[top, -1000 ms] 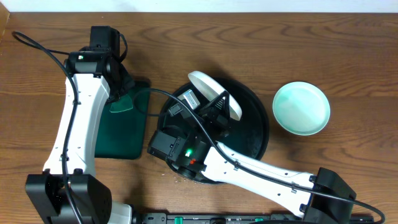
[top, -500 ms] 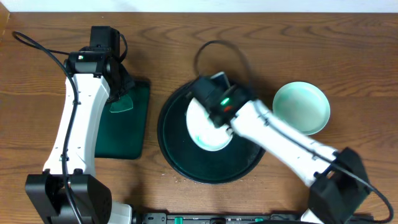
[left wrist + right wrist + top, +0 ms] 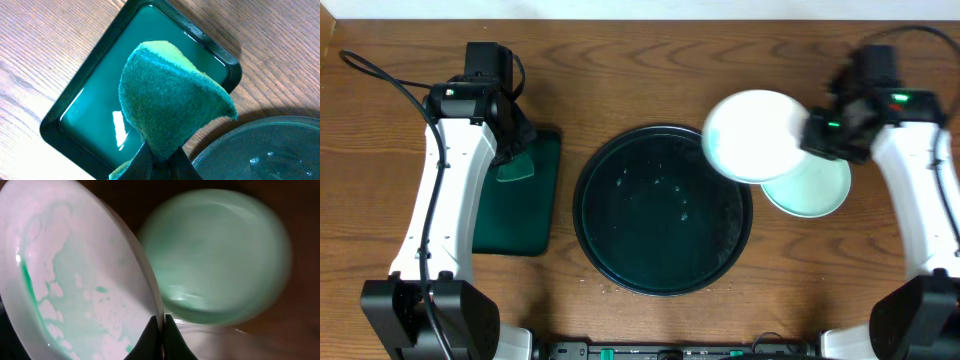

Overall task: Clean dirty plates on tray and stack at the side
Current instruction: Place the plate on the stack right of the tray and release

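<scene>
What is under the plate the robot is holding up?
Another mint plate sits on the table beneath the held plate. Its upper left part is covered, so I cannot see that.

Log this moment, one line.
left gripper: shut on sponge, over green tray; right gripper: shut on plate, over side plate; black tray: no plates

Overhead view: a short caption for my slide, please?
Right gripper holds a plate partly over another plate, beside the tray.

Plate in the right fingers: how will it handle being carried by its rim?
Probably rigid: the plate holds its round shape though pinched only at its rim. Likely slippery too: a wet greenish film coats its face, so it may pivot.
</scene>
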{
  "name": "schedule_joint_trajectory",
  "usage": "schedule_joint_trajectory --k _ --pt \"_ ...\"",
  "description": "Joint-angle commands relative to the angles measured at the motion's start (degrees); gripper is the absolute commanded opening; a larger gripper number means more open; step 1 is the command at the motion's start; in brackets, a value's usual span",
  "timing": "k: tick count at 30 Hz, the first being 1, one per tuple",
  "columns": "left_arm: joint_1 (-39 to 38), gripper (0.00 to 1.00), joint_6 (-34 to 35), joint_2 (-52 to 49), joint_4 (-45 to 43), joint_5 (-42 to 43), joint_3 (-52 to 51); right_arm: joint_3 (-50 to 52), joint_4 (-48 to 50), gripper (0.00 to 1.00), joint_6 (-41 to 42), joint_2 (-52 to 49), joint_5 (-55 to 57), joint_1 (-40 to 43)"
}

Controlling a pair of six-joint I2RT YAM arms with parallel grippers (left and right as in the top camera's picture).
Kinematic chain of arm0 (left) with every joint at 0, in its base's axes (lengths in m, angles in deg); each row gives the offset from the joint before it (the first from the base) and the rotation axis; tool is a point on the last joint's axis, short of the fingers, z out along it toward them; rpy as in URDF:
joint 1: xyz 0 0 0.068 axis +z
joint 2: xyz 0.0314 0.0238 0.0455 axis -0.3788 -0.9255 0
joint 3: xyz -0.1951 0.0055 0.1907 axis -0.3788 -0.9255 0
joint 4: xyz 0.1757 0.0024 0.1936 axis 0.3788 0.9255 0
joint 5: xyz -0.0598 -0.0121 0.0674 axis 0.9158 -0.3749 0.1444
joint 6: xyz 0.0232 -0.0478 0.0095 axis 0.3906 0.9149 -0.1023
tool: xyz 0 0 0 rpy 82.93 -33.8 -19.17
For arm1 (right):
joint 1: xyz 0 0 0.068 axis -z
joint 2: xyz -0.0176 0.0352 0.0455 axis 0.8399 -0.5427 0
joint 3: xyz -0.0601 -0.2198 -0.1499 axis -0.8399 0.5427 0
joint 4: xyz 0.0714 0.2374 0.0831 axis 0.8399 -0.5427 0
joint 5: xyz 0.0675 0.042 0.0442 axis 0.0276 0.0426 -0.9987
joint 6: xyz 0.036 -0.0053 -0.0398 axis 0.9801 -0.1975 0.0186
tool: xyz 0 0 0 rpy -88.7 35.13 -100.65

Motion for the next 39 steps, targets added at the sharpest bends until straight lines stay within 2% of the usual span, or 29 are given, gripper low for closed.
schedule_joint_trajectory --k 1,10,16,20,24,28,32,37,39 --pt "0.2 0.07 -0.6 -0.3 0.2 -1.4 -0.4 5.1 -0.2 0.01 0.6 0.3 6.3 5.9" --pt "0.2 0.07 -0.6 -0.3 0.3 -1.4 -0.4 19.2 14.6 0.01 0.7 0.3 6.8 12.2" --pt "0.2 0.07 -0.6 -0.3 0.5 -1.4 -0.4 20.3 20.4 0.02 1.9 0.3 7.4 12.9" --pt "0.2 0.07 -0.6 -0.3 0.8 -1.4 -0.4 20.3 20.7 0.21 1.9 0.3 9.1 12.9" --pt "0.2 0.07 -0.9 -0.3 1.0 -1.4 -0.4 19.8 19.2 0.47 1.9 0.3 7.3 12.9" --pt "0.3 0.07 -1.9 -0.3 1.7 -1.4 -0.4 15.9 14.1 0.54 0.9 0.6 3.4 11.9" --pt "0.3 0.07 -5.4 -0.3 1.6 -1.6 -1.0 6.4 6.2 0.61 -2.5 0.6 2.2 8.2" --pt "0.3 0.07 -14.3 -0.8 -3.4 -1.6 -4.3 -1.7 2.8 0.80 -6.3 0.6 2.3 0.6" --pt "0.3 0.07 -17.2 -0.8 -6.2 -1.6 -6.7 -2.6 3.3 0.82 -6.5 0.6 2.8 -2.7"
